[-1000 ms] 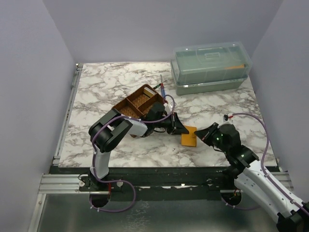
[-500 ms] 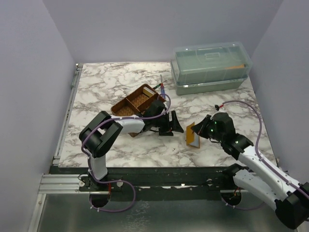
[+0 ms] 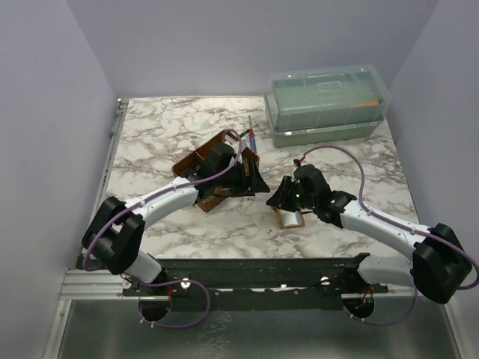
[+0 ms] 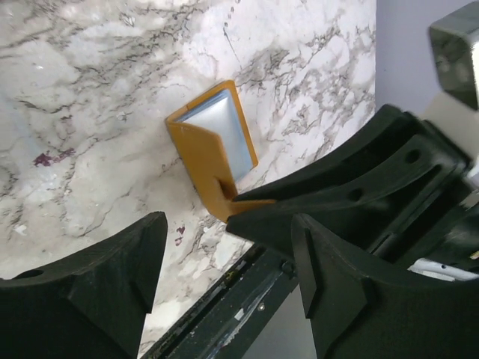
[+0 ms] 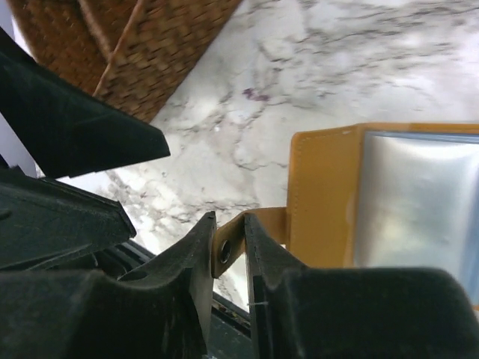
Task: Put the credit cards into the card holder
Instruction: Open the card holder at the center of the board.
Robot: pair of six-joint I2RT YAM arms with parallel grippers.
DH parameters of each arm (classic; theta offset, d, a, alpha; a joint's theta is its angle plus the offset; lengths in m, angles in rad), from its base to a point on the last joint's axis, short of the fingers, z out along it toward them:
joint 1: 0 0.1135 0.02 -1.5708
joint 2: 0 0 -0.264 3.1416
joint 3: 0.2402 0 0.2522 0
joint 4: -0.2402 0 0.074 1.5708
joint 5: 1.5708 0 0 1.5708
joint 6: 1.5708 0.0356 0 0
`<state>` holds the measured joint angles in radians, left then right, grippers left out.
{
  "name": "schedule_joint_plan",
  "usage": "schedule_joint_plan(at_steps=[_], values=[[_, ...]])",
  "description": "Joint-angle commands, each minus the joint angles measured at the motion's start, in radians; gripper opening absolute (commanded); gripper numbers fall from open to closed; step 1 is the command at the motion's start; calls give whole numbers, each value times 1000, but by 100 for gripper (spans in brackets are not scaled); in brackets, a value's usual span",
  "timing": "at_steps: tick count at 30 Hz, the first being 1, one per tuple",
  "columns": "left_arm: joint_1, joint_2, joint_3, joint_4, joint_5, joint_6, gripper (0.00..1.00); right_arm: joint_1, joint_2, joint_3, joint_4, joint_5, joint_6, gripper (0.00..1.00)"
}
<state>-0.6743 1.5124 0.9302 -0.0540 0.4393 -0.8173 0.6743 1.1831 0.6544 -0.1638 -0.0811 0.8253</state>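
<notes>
The mustard-orange card holder (image 3: 290, 218) hangs open from my right gripper near the table's front edge, its pale blue-grey inner face (image 4: 224, 131) turned up. In the right wrist view its pale inner face fills the right side. My right gripper (image 3: 283, 203) (image 5: 230, 224) is shut on the holder's small snap tab, which touches both jaws. My left gripper (image 3: 258, 182) (image 4: 230, 254) hangs open and holds nothing, a little up-left of the holder and beside the brown tray. No loose credit cards show in any view.
A brown woven tray (image 3: 200, 161) with compartments sits under the left arm's wrist. A clear-lidded green box (image 3: 325, 105) stands at the back right, pens (image 3: 252, 134) just left of it. The table's dark front rail (image 4: 224, 314) runs close below the holder.
The right gripper swung left with the card holder, which now hangs open, pale face up. The left gripper let go of it, opened and drew back toward the tray.
</notes>
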Motion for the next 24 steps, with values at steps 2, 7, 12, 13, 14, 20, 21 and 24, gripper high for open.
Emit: schedule_joint_plan(at_steps=[2, 7, 12, 13, 14, 20, 21, 24], values=[[49, -76, -28, -84, -46, 54, 69, 47, 90, -9, 179, -84, 76, 31], [65, -73, -23, -93, -12, 66, 56, 48, 115, -93, 310, -135, 123, 47], [65, -41, 8, -77, 20, 52, 42, 48, 161, -133, 443, -202, 138, 56], [65, -37, 14, -73, 19, 52, 40, 47, 179, -144, 472, -218, 146, 57], [65, -33, 18, -68, 19, 52, 38, 47, 195, -155, 503, -231, 156, 57], [55, 72, 58, -9, 78, 13, 22, 48, 244, -219, 583, -233, 167, 57], [49, 94, 61, 6, 86, 3, 19, 47, 242, -228, 585, -228, 153, 54], [16, 162, 87, 35, 84, -11, 13, 48, 216, -251, 585, -211, 103, 52]])
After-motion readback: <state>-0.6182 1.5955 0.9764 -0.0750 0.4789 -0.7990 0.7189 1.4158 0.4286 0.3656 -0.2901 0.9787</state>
